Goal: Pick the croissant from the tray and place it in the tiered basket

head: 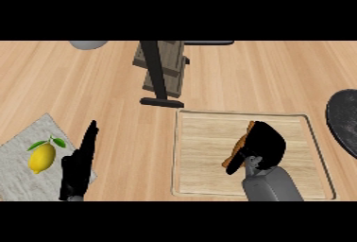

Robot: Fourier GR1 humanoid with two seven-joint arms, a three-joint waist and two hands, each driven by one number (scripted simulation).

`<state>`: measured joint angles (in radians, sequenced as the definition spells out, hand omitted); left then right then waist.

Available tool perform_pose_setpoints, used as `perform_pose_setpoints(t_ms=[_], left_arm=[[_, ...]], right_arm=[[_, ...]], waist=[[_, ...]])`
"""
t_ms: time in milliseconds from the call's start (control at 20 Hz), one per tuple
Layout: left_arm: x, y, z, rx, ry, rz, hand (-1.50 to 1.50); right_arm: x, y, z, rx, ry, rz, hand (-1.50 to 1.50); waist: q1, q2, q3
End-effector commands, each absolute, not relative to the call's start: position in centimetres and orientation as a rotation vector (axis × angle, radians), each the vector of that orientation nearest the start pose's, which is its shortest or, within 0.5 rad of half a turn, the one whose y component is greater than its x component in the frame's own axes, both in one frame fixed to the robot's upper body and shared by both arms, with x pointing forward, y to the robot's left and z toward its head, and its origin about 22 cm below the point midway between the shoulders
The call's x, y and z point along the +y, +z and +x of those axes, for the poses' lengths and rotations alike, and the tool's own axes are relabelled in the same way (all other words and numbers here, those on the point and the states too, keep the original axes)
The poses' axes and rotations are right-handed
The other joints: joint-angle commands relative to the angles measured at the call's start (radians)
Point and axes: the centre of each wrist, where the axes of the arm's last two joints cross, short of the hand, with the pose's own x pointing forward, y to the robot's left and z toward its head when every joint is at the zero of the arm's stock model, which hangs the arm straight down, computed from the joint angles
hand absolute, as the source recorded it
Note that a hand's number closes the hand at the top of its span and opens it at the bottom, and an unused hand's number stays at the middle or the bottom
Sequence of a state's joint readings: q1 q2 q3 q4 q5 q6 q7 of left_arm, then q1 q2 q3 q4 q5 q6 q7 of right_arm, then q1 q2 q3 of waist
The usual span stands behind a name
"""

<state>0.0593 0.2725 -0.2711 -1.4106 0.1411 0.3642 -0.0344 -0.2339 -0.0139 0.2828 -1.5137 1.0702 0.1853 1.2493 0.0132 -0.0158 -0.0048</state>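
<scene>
A pale wooden tray (202,142) lies on the counter at the lower right. On it, my right hand (265,144) covers the brown croissant (237,150), whose left edge alone shows beside the palm; the fingers and thumb curl round it. The tiered basket (162,66), a dark wooden stand with a black post and foot, rises at the top centre, beyond the tray. My left hand (80,163) rests open at the lower left, fingers straight and pointing away.
A yellow lemon with green leaves (42,157) lies on a grey cloth (17,182) at the lower left, beside my left hand. A dark round object (345,120) shows at the right edge. A grey rounded object (88,44) sits at the top left.
</scene>
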Motion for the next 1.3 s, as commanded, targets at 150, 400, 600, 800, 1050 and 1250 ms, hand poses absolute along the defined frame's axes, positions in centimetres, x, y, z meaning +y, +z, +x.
perform_pose_setpoints(t_ms=[150, 400, 600, 800, 1050, 1250], left_arm=[[22.8, -5.3, 20.8, -1.303, -0.016, 0.23, 0.0], [24.3, -5.8, 20.9, -1.304, -0.023, 0.26, 0.0], [23.2, -5.2, 21.6, -1.317, -0.03, 0.244, 0.0], [25.8, -5.4, 20.5, -1.292, -0.017, 0.248, 0.0], [24.4, -4.5, 21.2, -1.295, -0.017, 0.245, 0.0], [24.0, -5.8, 19.7, -1.281, -0.013, 0.255, 0.0]], right_arm=[[-10.9, 2.5, 28.4, -0.345, 0.596, -1.16, 1.5], [-10.9, 2.2, 29.0, -0.385, 0.676, -1.281, 1.5], [-11.3, 9.7, 30.5, -0.783, 1.119, -1.018, 1.5], [-11.2, 16.6, 30.8, -1.072, 1.258, -0.837, 1.5], [-13.9, 24.0, 31.2, -1.226, 1.066, -0.747, 1.5], [-17.4, 30.0, 29.6, -1.401, 0.831, -0.734, 1.5]], waist=[[0.005, 0.019, 0.005], [-0.004, 0.018, 0.004], [-0.003, 0.016, 0.004], [-0.001, 0.011, 0.003], [-0.016, 0.01, 0.005], [-0.035, 0.0, 0.004]])
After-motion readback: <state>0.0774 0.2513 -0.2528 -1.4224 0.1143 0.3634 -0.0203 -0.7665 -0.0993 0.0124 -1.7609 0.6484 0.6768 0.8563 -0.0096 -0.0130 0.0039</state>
